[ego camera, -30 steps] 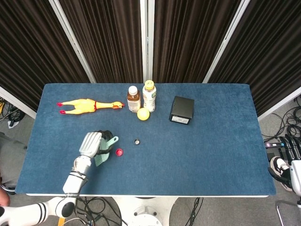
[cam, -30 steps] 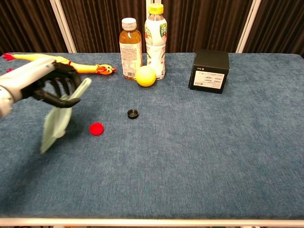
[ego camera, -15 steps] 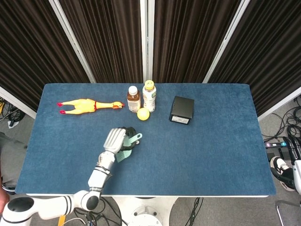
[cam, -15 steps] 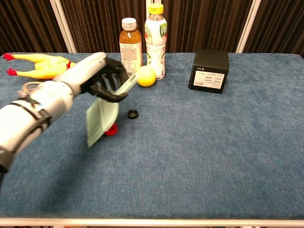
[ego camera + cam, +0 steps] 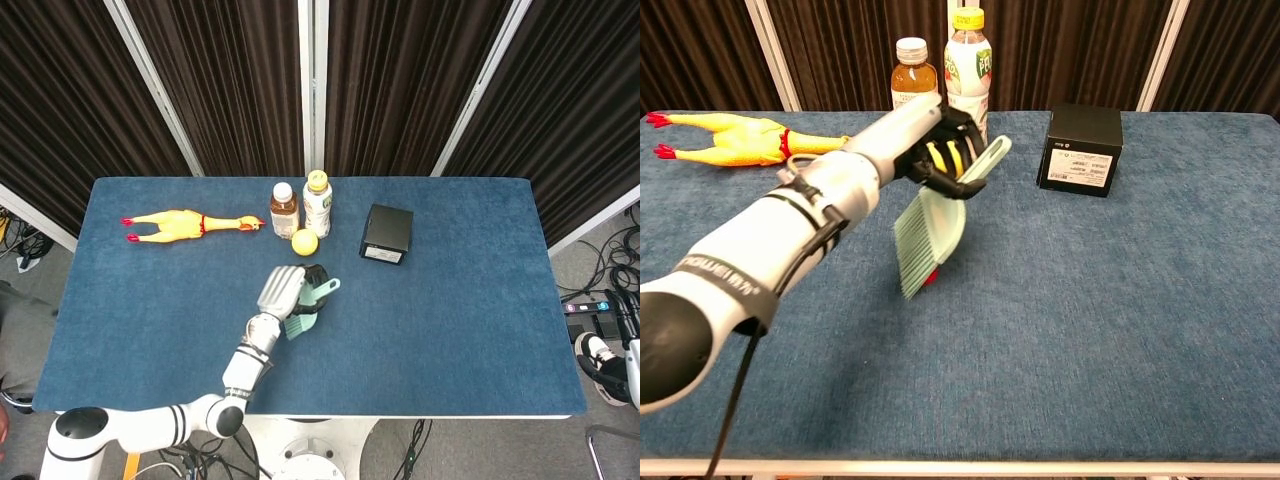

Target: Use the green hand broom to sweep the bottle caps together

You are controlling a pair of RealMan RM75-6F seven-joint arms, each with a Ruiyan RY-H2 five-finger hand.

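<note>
The left hand (image 5: 930, 140) clamps its fingers (image 5: 945, 155) on the green hand broom (image 5: 930, 230); bristles (image 5: 915, 255) rest on the tabletop (image 5: 1090, 300), covering a red bottle cap (image 5: 931, 277).

table (image 5: 480, 330) (blue cloth) | rubber chicken (image 5: 185, 223) | two bottles (image 5: 301, 202) | yellow ball (image 5: 304, 242) | black box (image 5: 387, 234)

Head view looks steeply down; chest view faces the same table (image 5: 460, 330) low and close.

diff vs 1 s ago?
The left robot hand, gripping the green hand broom, swept rightward across the table, pushing the red cap along; the black cap is now hidden. Bottles, ball, box and rubber chicken stayed put.
</note>
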